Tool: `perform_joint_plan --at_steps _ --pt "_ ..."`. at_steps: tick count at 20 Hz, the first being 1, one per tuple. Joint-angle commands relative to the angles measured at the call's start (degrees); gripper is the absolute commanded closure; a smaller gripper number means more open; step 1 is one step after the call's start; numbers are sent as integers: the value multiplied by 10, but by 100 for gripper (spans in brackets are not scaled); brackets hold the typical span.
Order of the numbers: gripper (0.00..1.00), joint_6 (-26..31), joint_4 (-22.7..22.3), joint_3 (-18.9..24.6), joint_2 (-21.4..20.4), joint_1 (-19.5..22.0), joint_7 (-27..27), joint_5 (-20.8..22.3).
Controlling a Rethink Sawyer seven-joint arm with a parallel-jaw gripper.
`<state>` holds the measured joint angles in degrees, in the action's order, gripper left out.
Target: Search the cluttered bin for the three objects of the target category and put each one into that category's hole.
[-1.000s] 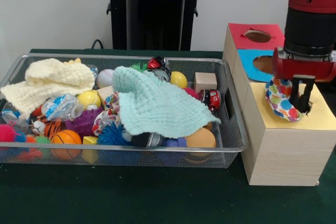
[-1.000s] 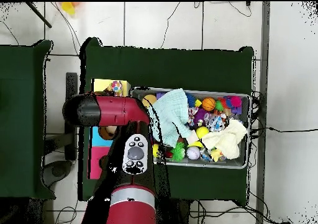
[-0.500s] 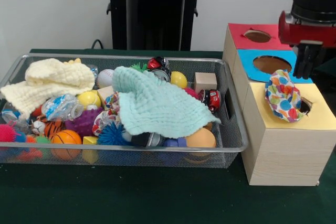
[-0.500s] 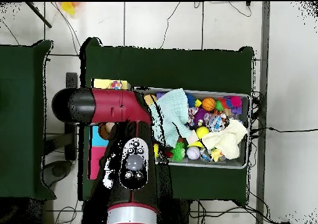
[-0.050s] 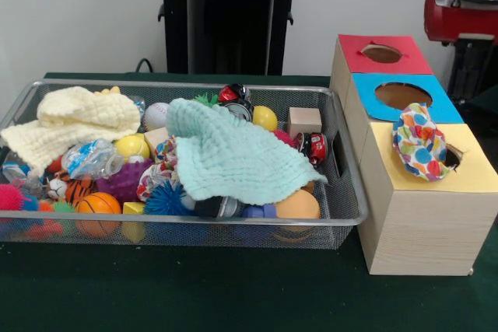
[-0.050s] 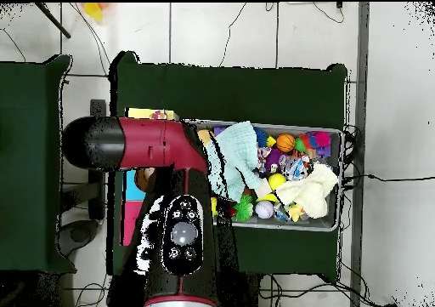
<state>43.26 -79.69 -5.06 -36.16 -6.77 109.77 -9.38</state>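
A polka-dot cloth (image 5: 420, 148) lies crumpled on the yellow-topped box (image 5: 475, 180), half over its hole (image 5: 452, 158) and free of any grip. My gripper (image 5: 471, 87) hangs well above and behind it at the top right, open and empty. The wire bin (image 5: 342, 215) holds a mint cloth (image 5: 233, 157) spread over the middle and a cream cloth (image 5: 74, 118) at the left end. In the overhead view my arm (image 6: 170, 146) hides the gripper and most of the boxes. The mint cloth (image 6: 238, 155) and cream cloth (image 6: 310, 189) show in the bin (image 6: 336, 227).
Behind the yellow box stand a blue-topped box (image 5: 405, 95) and a red-topped box (image 5: 381, 52), each with a round hole. The bin is packed with balls, spiky toys, a wooden cube (image 5: 303, 120) and a small red car (image 5: 315, 148).
The gripper let go of the polka-dot cloth at the yellow box's hole and rose up and back. The cloth stayed draped over the hole.
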Motion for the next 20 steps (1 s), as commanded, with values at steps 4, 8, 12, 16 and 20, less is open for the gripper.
perform_joint_plan --at_steps 4,8,12,16,20 --pt "100 24 -31 33 -6 47 22 12" --pt "100 4 -42 42 -1 59 10 18" --pt "100 -10 -43 47 6 70 4 25" --pt "100 -21 -46 50 13 74 1 33" --pt "100 -67 -50 62 38 85 -1 38"
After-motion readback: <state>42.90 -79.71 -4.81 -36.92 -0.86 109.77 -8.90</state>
